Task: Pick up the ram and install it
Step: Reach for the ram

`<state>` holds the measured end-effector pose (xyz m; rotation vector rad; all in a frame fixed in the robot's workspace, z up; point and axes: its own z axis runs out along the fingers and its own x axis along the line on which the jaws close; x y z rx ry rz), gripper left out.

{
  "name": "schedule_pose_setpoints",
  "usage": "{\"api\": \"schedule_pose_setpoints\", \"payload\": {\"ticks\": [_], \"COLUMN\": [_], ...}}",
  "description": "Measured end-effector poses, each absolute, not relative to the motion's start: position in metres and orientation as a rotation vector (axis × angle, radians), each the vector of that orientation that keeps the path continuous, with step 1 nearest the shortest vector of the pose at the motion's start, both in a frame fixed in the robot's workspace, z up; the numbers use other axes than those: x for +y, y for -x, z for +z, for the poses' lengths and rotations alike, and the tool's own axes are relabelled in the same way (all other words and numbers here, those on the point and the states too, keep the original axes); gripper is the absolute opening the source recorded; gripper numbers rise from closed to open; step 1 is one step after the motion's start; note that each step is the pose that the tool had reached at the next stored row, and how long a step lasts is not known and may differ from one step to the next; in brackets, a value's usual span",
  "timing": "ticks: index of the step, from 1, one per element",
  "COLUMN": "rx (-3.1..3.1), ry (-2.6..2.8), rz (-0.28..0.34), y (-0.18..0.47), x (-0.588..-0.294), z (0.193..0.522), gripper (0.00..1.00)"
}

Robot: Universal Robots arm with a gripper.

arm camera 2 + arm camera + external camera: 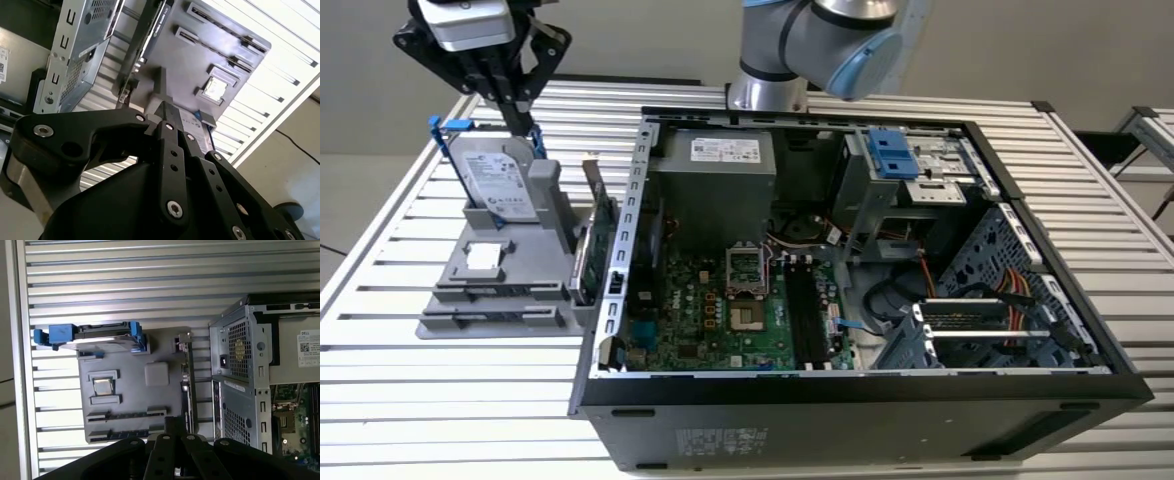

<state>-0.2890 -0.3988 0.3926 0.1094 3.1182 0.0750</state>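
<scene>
Your gripper sits closest in both wrist views. Its black fingers are drawn in until the tips meet in one narrow bar, and I can't tell whether anything thin is pinched between them. It hangs over the grey fixture, clear of it, with the tip by the upper edge of the hard drive. The drive stands upright in its blue-clipped frame. Beside it you have a grey post, and below that a CPU lying flat in its pocket. The fixture's low steps carry two long slots. They read as dark strips, and I can't tell whether the ram sits in either, so I can't place it for you. A green expansion card stands on edge at the side of the fixture nearest the case. All of this rests on the slatted table. The open PC case lies to the exterior view's right of the fixture. You can see the motherboard facing up, its black memory slots running across the case's length, and the power supply behind it. The arm rises at the far side of the case.
</scene>
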Motion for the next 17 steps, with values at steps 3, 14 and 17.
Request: {"api": "schedule_pose_setpoints", "payload": {"ticks": [3,14,17], "rx": [3.118,3.118,3.119], "ry": [-0.109,-0.109,-0.109], "rz": [0.075,0.075,0.075], "y": [0.291,0.301,0.304], "x": [-0.399,-0.399,-0.399], "z": [0.393,0.393,0.393], "gripper": [0.0,0.0,0.0]}}
